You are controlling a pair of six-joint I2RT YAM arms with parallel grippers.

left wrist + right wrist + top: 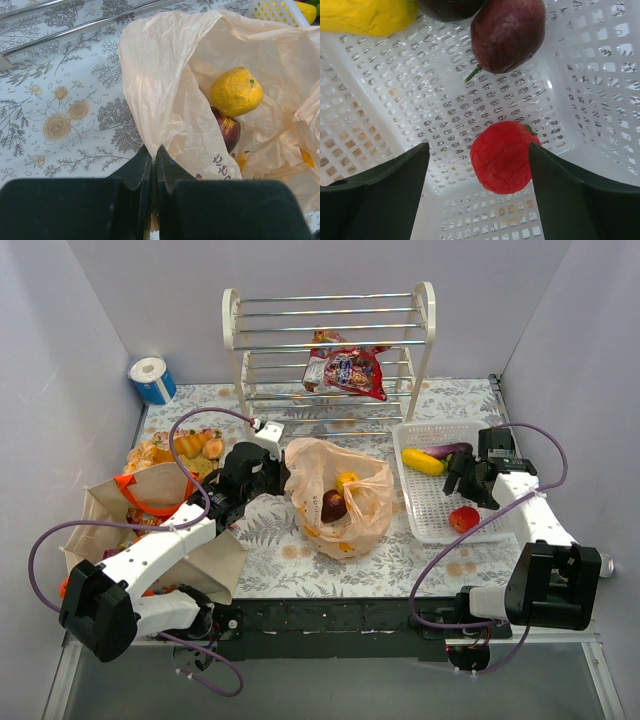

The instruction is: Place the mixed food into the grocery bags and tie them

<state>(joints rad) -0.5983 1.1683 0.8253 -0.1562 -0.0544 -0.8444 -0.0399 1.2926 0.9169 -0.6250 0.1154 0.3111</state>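
The red fruit [502,157] in the basket [395,100], likely light and slippery, is best held at its 2 sides by the wide-open right gripper [477,150], while the bag [165,75] is pinched at its edge by the left gripper [154,149].

The thin translucent peach plastic bag [165,75] looks crinkled and faintly glossy, the white plastic lattice basket [385,100] smooth and shiny, the beige canvas tote [215,560] matt cloth, the rack's metal rods [330,312] bright, the round red fruit [502,155] finely wrinkled.

1 eggplant [447,450] lies in the white lattice basket [430,508] near the rack [427,325].
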